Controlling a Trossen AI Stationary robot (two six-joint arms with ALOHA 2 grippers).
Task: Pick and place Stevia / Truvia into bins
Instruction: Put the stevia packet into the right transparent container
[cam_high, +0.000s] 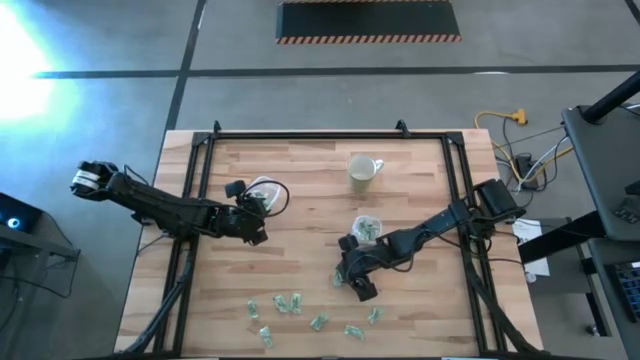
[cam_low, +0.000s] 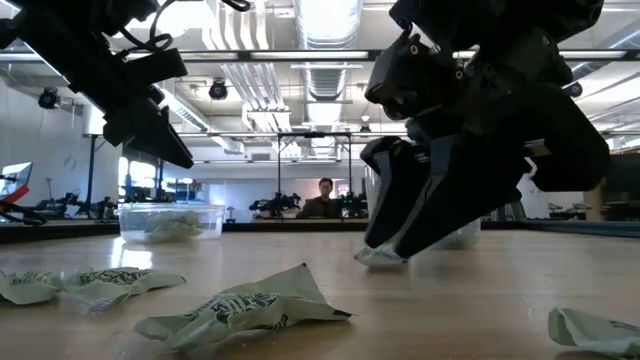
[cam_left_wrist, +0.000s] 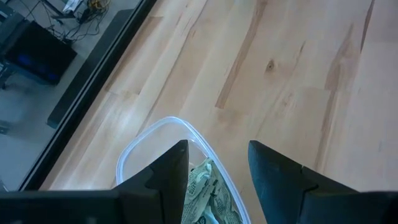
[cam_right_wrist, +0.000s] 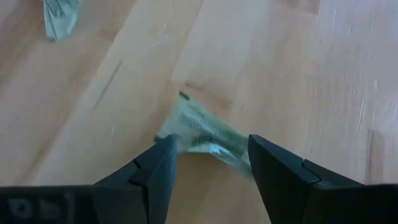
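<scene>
Several green-and-white Stevia packets (cam_high: 290, 303) lie scattered near the table's near edge, and they show up close in the low view (cam_low: 240, 305). The wide clear bin (cam_high: 268, 192) stands at left centre with packets inside (cam_left_wrist: 208, 193). My left gripper (cam_left_wrist: 217, 180) hangs open just above its rim (cam_left_wrist: 134, 149). The small squarish bin (cam_high: 367, 230) holds a few packets. My right gripper (cam_high: 355, 280) is down at the table just near of that bin, open. One packet (cam_right_wrist: 202, 134) lies flat on the wood between its fingers. My right gripper (cam_right_wrist: 208, 162) comes from above at a slant, an open finger on either side of the packet. The packet's ends (cam_right_wrist: 239, 152) reach both fingers' inner sides; I cannot tell whether they touch. The packet lies on the table, its edge (cam_low: 378, 257) showing beneath a fingertip.
A pale mug (cam_high: 362, 172) with a handle stands far of the small bin. A dark frame (cam_high: 300, 135) runs around the table's far and side edges. Bare wood lies between the two arms. A person (cam_low: 325, 198) sits in the room beyond the table.
</scene>
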